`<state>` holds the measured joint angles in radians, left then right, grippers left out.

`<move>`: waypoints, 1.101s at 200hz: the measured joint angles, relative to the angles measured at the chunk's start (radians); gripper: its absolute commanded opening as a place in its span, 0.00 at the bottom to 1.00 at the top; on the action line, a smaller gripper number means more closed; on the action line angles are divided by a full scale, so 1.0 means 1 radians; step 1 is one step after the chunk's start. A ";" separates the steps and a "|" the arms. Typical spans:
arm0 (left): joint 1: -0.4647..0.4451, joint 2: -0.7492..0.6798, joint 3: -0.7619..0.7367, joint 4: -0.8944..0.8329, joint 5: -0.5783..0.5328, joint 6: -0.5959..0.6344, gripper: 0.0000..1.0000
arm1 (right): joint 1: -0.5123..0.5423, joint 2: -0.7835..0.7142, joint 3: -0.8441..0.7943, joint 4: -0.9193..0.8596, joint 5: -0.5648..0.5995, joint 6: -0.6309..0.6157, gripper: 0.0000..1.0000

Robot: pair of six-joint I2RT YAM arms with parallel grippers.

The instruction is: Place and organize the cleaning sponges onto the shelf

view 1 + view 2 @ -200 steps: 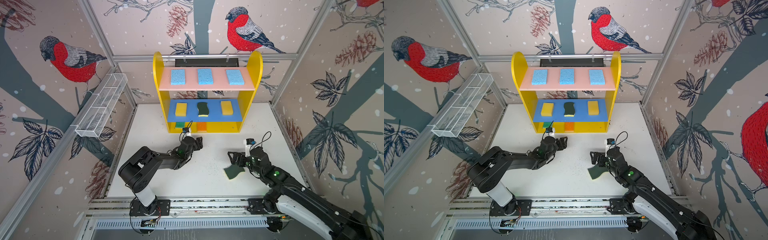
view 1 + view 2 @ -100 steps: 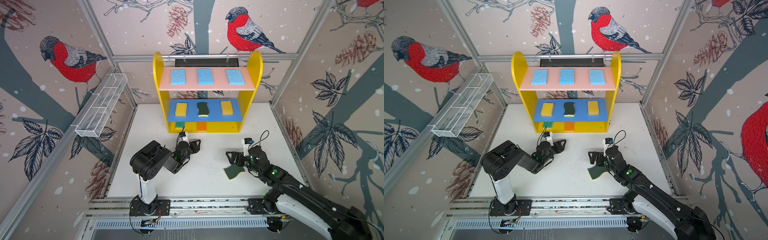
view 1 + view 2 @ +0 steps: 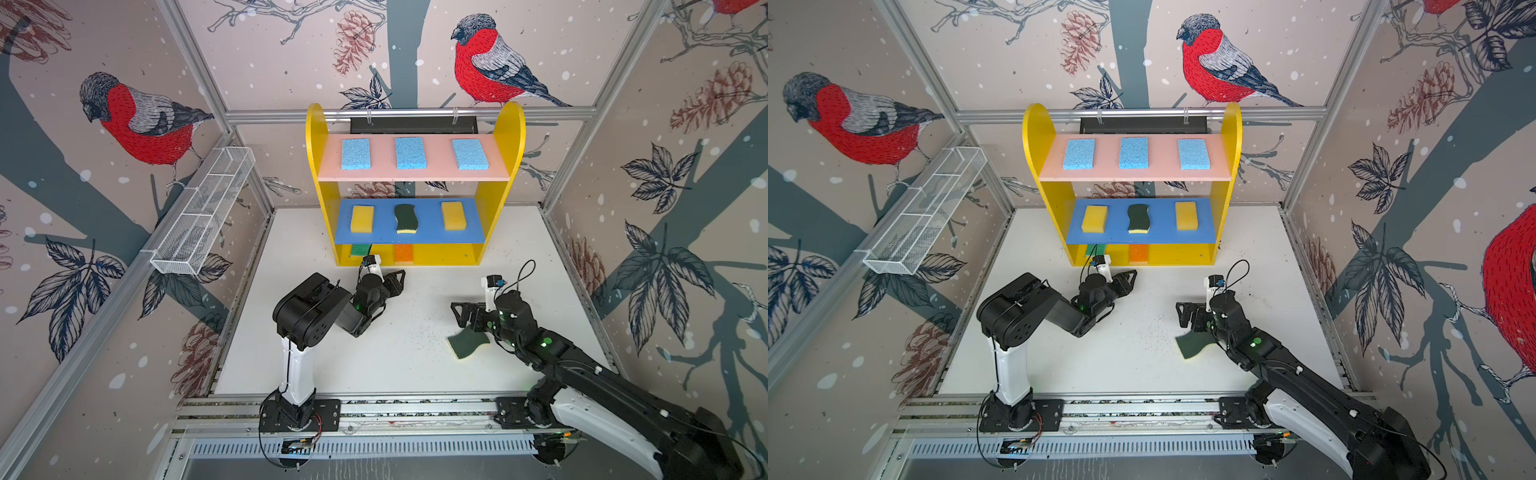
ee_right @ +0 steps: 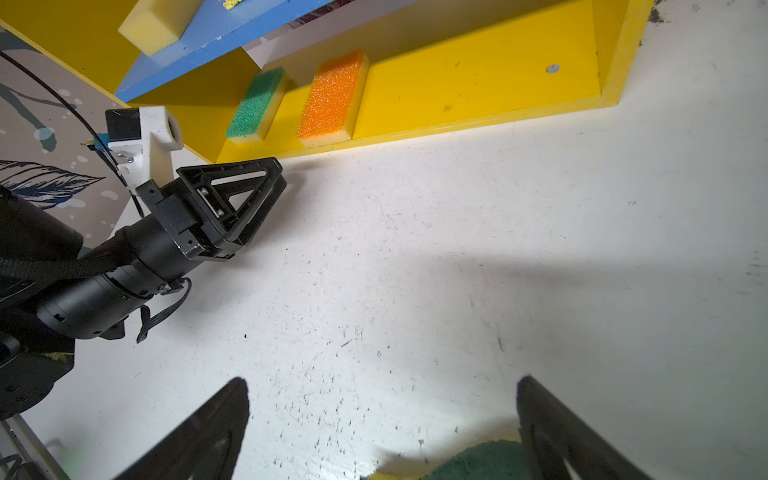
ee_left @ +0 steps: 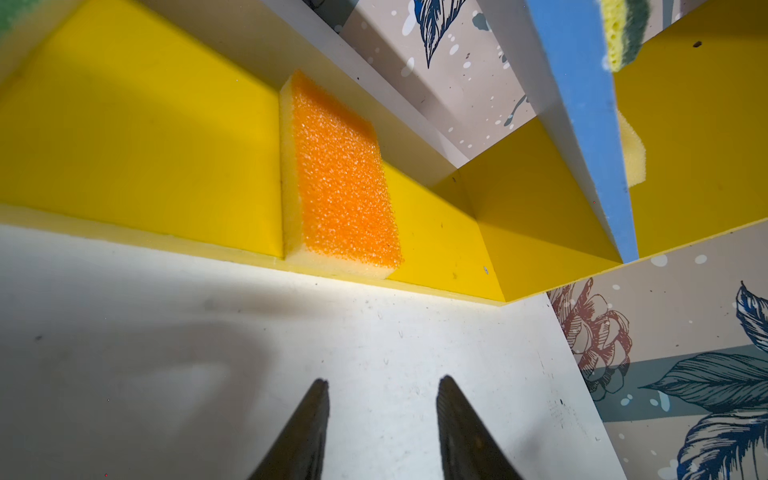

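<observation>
Shows the right pincer (image 4: 382, 386) spread wide over a wavy dark-green scourer sponge (image 3: 467, 341) on the white table (image 3: 399, 361), not touching it. Shows the left pincer (image 5: 383, 380) slightly apart, empty, near the yellow three-tier shelf (image 3: 316, 137).

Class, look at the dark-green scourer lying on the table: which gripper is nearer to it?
Right. The right gripper hangs over the scourer's edge, fingers spread; the left gripper is across the table, by the shelf's bottom tier.

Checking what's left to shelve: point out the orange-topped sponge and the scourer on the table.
orange-topped sponge (image 5: 340, 174): left wrist view, middle of its orange face.
scourer on the table (image 3: 465, 345): a top view, middle of its dark-green top.
</observation>
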<state>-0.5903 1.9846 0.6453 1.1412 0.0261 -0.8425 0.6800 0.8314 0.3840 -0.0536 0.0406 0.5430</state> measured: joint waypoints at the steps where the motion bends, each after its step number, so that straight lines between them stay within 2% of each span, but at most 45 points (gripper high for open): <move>1: 0.000 0.002 0.002 -0.002 0.000 0.000 0.39 | 0.000 0.001 0.000 0.000 0.000 -0.001 1.00; 84: 0.005 0.066 0.097 -0.069 -0.012 0.003 0.23 | -0.008 0.011 -0.008 0.000 0.007 -0.021 1.00; 220: 0.018 0.147 0.172 -0.063 -0.056 -0.023 0.23 | -0.022 0.059 -0.021 0.023 0.006 -0.024 1.00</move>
<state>-0.5724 2.1319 0.8173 1.0786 -0.0303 -0.8654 0.6579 0.8902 0.3626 -0.0311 0.0467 0.5190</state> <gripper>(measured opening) 0.235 0.998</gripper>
